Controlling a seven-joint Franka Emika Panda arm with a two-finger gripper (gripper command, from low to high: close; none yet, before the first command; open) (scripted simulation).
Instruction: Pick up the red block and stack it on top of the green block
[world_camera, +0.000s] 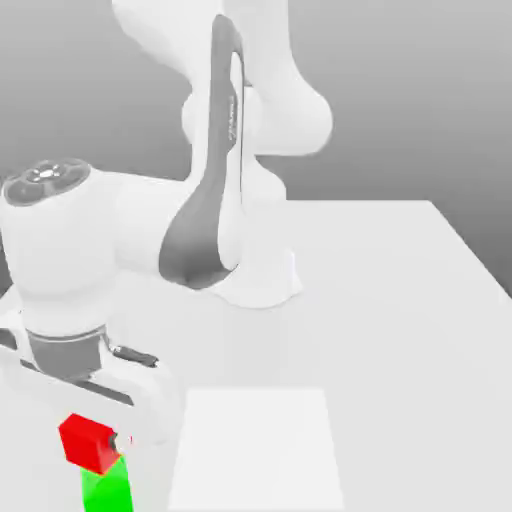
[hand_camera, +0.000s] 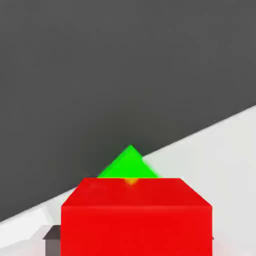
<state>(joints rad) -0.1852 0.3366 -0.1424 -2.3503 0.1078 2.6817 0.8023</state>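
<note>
And the gripper (world_camera: 120, 442) has its fingers closed on the red block (world_camera: 88, 444), right above the green block (world_camera: 107, 488), at the exterior view's lower left!

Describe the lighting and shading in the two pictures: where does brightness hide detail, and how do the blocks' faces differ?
Exterior view: the pale arm and table wash out nearly white; the red block looks flatly saturated. Hand view: the red block's two faces differ slightly in shade.
</note>
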